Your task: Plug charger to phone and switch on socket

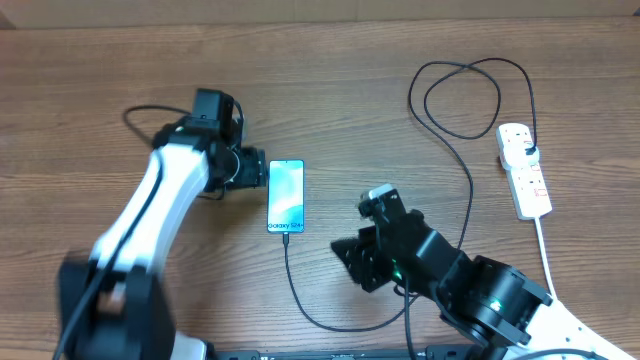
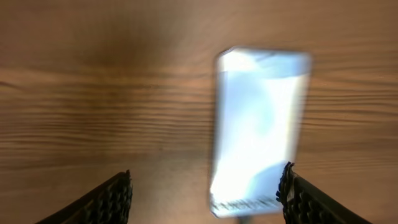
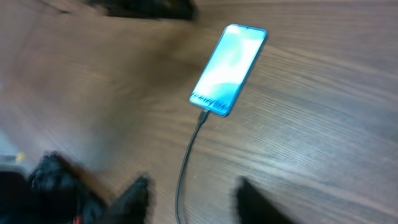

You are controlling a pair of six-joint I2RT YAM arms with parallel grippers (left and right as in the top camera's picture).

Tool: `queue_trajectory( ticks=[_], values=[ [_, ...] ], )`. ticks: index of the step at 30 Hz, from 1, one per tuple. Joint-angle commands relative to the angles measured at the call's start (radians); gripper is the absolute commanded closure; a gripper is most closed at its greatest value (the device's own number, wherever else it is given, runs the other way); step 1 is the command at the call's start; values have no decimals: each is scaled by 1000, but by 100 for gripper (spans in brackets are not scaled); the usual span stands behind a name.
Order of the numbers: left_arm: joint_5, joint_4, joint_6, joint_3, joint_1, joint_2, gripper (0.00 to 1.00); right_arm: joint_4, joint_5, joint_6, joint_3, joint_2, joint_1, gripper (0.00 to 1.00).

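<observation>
The left gripper has its jaws spread wide and empty. Its two black ribbed fingers sit at the bottom corners of the left wrist view, with the phone and bare wood between them. In the overhead view this gripper lies just beside the upper left corner of the slim rectangular phone with the light blue screen, and I cannot tell whether they touch.

The right gripper is also released and holds nothing. Its blurred dark fingers stand apart at the bottom of the right wrist view, and the thin black charger cable runs up between them. In the overhead view this gripper sits right of the phone, in the lower centre of the frame.

The phone lies flat on the brown wooden table, left of centre. The cable's small tip meets its lower short edge. From there the cable curves down and right, climbs, and loops at the upper right. It ends at a black plug in the white elongated power strip with red switches near the right edge. The switch positions are too small to read.
</observation>
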Motion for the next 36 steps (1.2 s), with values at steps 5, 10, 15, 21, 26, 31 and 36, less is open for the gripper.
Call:
queue_trajectory(
  ticks=[5,10,15,21,26,31,36],
  values=[
    [-245,-51,-96,-16,-237,-421,30,-19,176,171,24,141,-44,96],
    [-451,-87,-224,-101,-422,-637,29,-157,170,361,25,169,-215,96],
    [-549,-107,-383,-190,-521,-830,29,-296,85,357,26,168,-528,96],
    [-531,-113,-398,-245,-536,-956,19,-328,-58,178,56,179,-969,96],
    [-529,-113,-406,-250,-536,-959,0,-373,-73,152,152,246,-1233,96],
    [-529,-114,-406,-250,-536,-959,0,-406,-72,95,296,383,-1341,96],
    [-529,-115,-406,-250,-536,-959,0,-451,-75,81,472,578,-1355,96]
  ],
)
